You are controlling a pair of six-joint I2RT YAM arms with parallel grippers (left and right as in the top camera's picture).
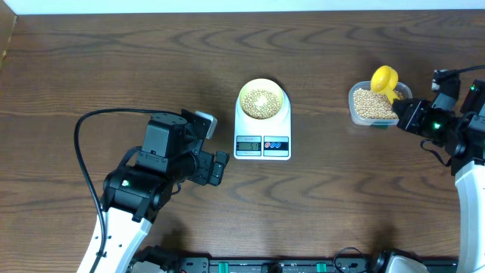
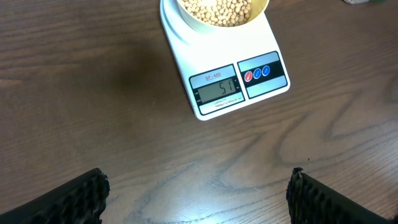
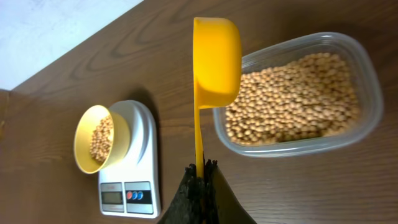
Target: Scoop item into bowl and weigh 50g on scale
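Bare counter [image 1: 114, 68] lies open to me across the far left, and between the scale [image 1: 262, 148] and the clear container [image 1: 362, 106]. At centre the bowl [image 1: 263, 99] tops the scale; the yellow scoop [image 1: 385, 77] overhangs the container's far rim.

Scale [image 2: 205, 53] LCD [image 2: 217, 91] reads 51, label SF-400.
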